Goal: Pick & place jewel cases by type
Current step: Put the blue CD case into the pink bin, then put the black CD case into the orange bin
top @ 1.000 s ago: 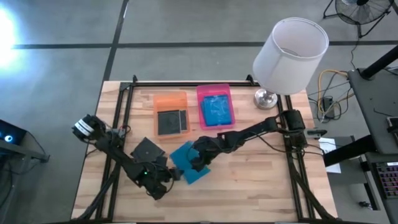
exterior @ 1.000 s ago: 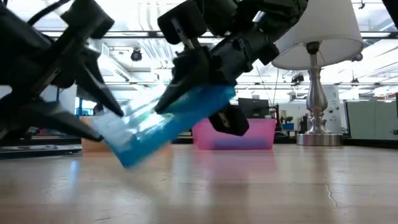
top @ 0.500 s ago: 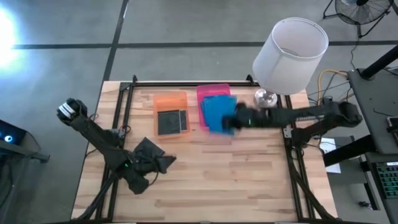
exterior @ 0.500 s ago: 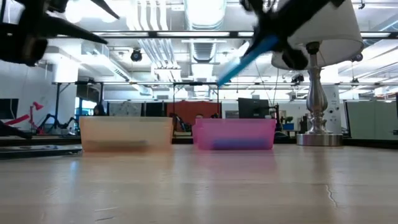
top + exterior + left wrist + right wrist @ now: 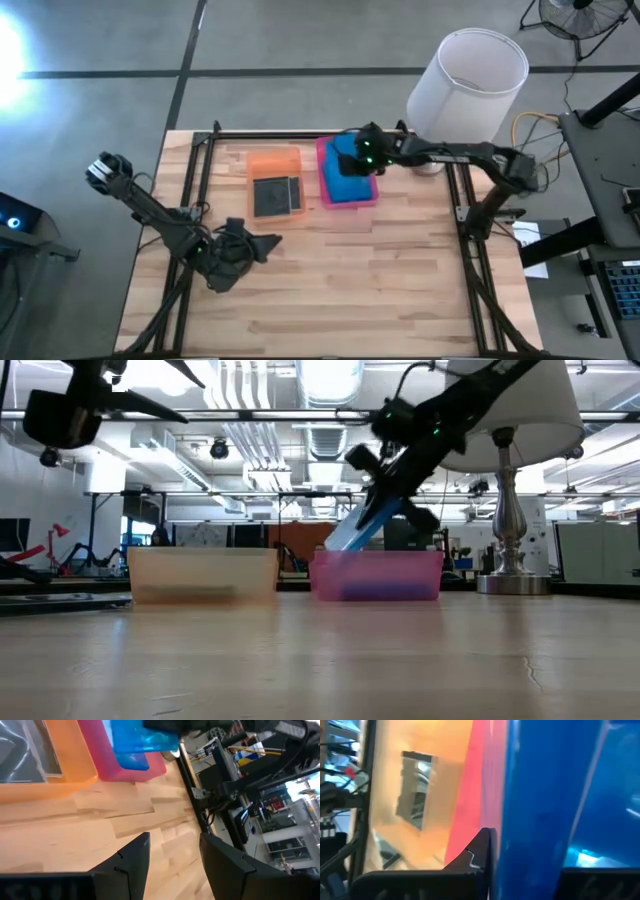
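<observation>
Right gripper (image 5: 358, 155) clamped on a blue jewel case (image 5: 362, 527), upper centre of the high view.
Case tilted, its lower edge dipping into the pink tray (image 5: 325, 172), which already holds blue cases (image 5: 350, 188). Left beside it, the orange tray (image 5: 272, 161) holds a grey case (image 5: 275, 195). Left gripper (image 5: 262, 243), fingers apart and empty, lower left, above a dark case on the table.

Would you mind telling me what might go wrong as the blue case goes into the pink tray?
1. The right gripper holds the blue case tilted, so it may catch the pink tray wall.
2. Released tilted, it might land crooked on the blue cases already inside.
</observation>
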You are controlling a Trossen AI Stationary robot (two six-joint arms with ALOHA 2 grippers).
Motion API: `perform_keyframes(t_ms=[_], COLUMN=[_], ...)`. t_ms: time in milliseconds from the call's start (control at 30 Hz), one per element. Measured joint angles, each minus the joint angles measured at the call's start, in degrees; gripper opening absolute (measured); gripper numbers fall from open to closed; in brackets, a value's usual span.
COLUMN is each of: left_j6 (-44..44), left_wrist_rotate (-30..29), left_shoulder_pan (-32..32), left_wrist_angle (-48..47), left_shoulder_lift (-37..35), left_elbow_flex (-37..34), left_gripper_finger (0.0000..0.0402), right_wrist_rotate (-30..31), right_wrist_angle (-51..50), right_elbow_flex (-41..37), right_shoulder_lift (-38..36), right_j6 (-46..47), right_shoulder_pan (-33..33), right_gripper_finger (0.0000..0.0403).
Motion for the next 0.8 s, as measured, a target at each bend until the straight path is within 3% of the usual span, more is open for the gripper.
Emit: perform_keyframes(t_ms=[200,433,700,800], left_j6=[-0.06,-2.17,-9.57,-13.17], left_wrist_rotate=[2.90,4.68,18.41,24.96], left_shoulder_pan=[0.00,0.04,0.15,0.54], left_wrist_angle=[-3.44,-11.92,-29.45,-36.50], left_shoulder_lift=[-2.63,-4.69,-7.89,-7.96], left_elbow_flex=[0.00,0.00,0.00,0.00], left_gripper_finger=[0.0155,0.0155,0.0155,0.0155], right_wrist_rotate=[-1.70,1.68,7.99,2.94], right_wrist_angle=[-5.16,-21.64,-33.72,-32.79], right_elbow_flex=[8.59,13.36,12.55,12.07], right_shoulder_lift=[6.83,8.20,1.43,-2.92], right_j6=[-4.89,-11.68,-20.58,-24.22], right_shoulder_pan=[-0.46,-0.62,0.66,3.50], right_gripper_finger=[0.0028,0.0140,0.0230,0.0242])
